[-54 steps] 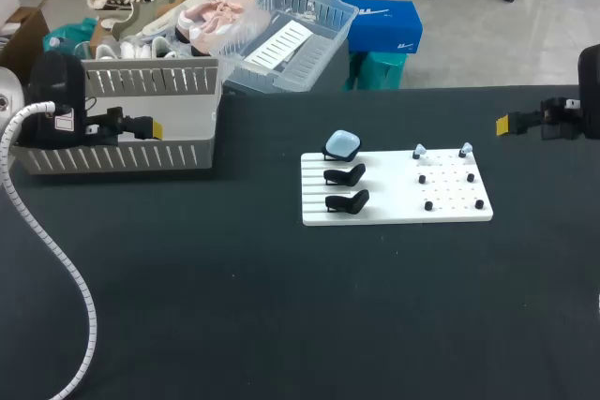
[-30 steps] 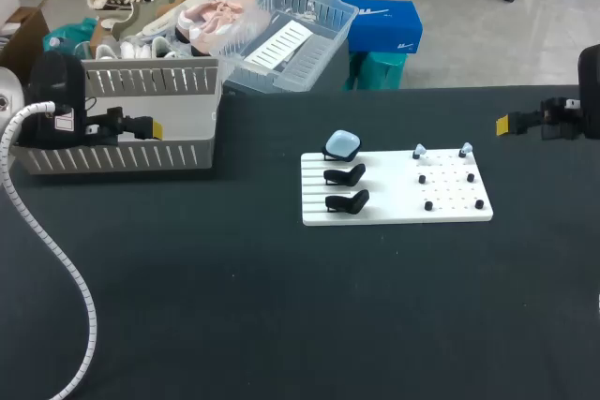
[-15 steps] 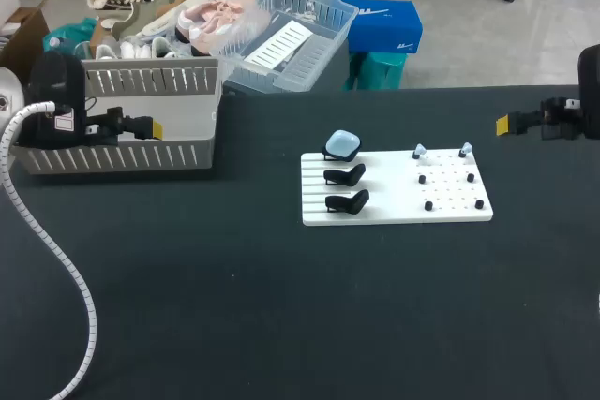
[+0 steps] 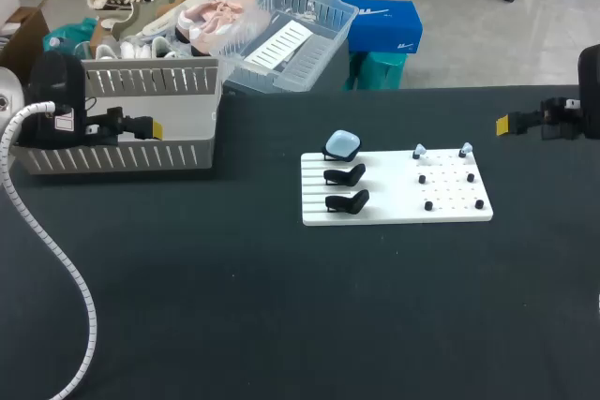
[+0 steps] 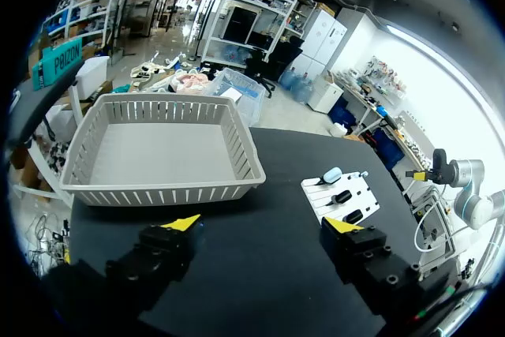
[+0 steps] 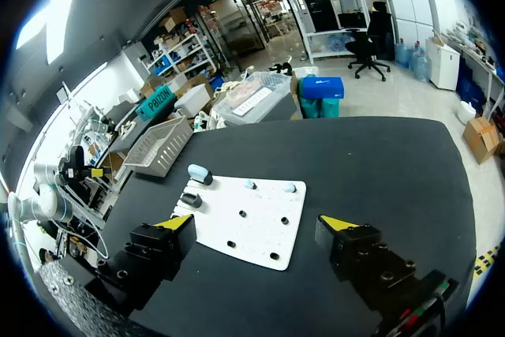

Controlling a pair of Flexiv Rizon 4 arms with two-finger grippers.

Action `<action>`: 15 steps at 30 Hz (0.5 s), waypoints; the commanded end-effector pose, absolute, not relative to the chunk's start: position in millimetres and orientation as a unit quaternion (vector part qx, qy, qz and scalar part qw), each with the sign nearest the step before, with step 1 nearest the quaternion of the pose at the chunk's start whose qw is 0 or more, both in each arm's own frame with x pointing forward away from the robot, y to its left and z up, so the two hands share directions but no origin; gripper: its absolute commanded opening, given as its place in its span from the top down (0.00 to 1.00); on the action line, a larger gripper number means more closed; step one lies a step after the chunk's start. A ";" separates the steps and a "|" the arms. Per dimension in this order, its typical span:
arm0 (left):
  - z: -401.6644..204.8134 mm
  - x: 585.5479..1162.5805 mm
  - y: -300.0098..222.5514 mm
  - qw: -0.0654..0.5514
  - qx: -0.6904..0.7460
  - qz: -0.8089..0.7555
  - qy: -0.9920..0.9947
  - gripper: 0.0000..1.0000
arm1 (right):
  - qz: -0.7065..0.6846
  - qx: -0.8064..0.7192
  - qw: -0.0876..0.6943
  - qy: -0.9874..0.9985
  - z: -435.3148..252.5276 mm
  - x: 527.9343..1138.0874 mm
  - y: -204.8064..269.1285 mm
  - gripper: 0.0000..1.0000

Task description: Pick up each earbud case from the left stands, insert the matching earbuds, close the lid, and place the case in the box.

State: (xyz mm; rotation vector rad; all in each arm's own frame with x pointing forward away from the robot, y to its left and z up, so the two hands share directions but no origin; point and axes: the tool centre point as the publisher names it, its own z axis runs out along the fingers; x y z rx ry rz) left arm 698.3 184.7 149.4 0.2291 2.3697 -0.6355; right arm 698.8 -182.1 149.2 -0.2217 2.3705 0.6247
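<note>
Head view frames from the last couple of seconds match the present one exactly: nothing on the table [image 4: 281, 306] shifts and neither arm moves, so the change to report is that there is none. The left gripper [image 5: 262, 225] hangs at the table's left side with its fingers spread wide and nothing between them, and the grey basket [image 4: 122, 155] lies just ahead of it. The right gripper [image 6: 255, 222] waits at the far right, well apart from the white board [image 4: 394, 199], likewise spread and holding nothing. The light blue earbud case [image 4: 343, 145] sits with its lid shut on the rearmost of the three stands. The two black stands [image 4: 345, 175] in front of it are bare. Two pale earbuds [image 4: 419, 150] stand on the rear pegs of the board's right half, apart from each other and from the case. The left wrist view shows no case inside the basket. For the task, this stillness suggests a pause rather than progress: the one visible case has yet to be lifted, filled, closed and dropped in the basket. The likely next step is a reach toward the case. With both arms this far from the board, whichever takes it has a long approach to make first.
</note>
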 end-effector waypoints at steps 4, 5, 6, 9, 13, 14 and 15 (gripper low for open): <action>150.1 699.3 184.7 0.330 0.088 -0.243 0.908 0.00 | 0.241 -0.086 0.333 0.908 149.0 699.5 -183.1 0.00; 150.1 699.3 184.7 0.330 0.088 -0.243 0.908 0.00 | 0.241 -0.086 0.333 0.908 149.0 699.5 -183.1 0.00; 150.5 699.7 185.3 0.330 0.097 -0.252 0.905 0.00 | 0.241 -0.086 0.333 0.908 149.0 699.5 -183.1 0.00; 152.1 701.7 184.2 0.337 0.106 -0.250 0.901 0.00 | 0.241 -0.086 0.333 0.908 149.0 699.5 -183.1 0.00; 155.9 706.1 179.0 0.355 0.137 -0.259 0.888 0.00 | 0.241 -0.086 0.333 0.908 149.0 699.5 -183.1 0.00; 156.9 707.5 177.7 0.358 0.150 -0.262 0.884 0.00 | 0.241 -0.086 0.333 0.908 149.0 699.5 -183.1 0.00; 158.3 708.2 176.3 0.365 0.163 -0.273 0.875 0.00 | 0.241 -0.086 0.333 0.908 149.0 699.5 -183.1 0.00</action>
